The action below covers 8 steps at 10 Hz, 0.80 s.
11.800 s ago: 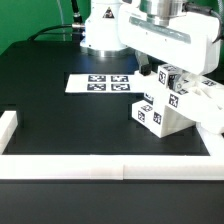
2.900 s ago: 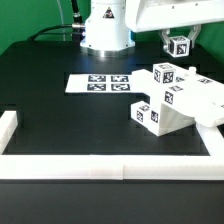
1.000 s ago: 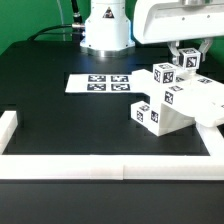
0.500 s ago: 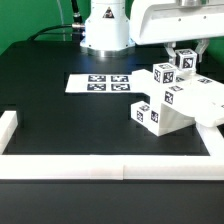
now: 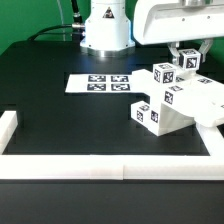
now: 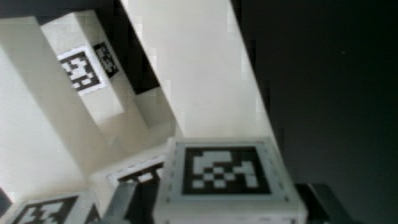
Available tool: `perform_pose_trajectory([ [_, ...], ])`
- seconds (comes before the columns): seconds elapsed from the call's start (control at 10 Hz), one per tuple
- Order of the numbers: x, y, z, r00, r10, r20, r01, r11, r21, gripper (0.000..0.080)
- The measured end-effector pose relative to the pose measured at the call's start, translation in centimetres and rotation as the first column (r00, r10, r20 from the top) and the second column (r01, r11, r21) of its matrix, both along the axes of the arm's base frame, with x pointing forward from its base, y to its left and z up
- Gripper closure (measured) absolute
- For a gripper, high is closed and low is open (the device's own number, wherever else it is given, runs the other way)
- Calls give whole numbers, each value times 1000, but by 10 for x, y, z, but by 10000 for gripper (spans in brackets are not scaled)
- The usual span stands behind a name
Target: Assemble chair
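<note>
Item 1: black surface (image 5: 60,125), fenced by long white border rails (image 5: 110,168) along its near edge and both sides. No bin, tray or box stands on it; nothing is contained in anything.

Item 2: marker board (image 5: 100,84), flat on the surface towards the far side, near my white base (image 5: 105,35).

Item 3: partly built chair (image 5: 180,105), a cluster of chunky white parts with black-and-white tags, resting on the surface at the exterior view's right, close to the right-hand rail. In the wrist view its long bars (image 6: 187,70) run away from the camera, tagged on their faces.

Item 4: small tagged block (image 5: 186,61), white, held above the top of the chair cluster; I cannot tell whether it touches the parts below.

Item 5: my end effector (image 5: 186,58), jaws drawn narrow and clamped on that block, one finger on either side. The wrist view shows the block's tag (image 6: 221,168) face-on between my dark fingertips (image 6: 317,197).
</note>
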<state>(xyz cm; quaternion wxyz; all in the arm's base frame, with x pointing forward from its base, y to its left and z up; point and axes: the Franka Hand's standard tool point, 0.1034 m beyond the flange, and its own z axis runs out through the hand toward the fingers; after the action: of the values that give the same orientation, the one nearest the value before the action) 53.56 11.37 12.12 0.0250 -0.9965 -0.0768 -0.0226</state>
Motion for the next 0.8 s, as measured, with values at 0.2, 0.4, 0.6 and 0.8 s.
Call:
perform_pose_trajectory([
  [0.2,3,2,0,1000,-2,11,2,1000,0,528],
  [0.4,7,5,0,1000,-1,15,1,1000,0,528],
  [0.6,8,2,0,1000,3,15,-3,1000,-2,528],
  [0.8,8,2,0,1000,3,16,-3,1000,-2,528],
])
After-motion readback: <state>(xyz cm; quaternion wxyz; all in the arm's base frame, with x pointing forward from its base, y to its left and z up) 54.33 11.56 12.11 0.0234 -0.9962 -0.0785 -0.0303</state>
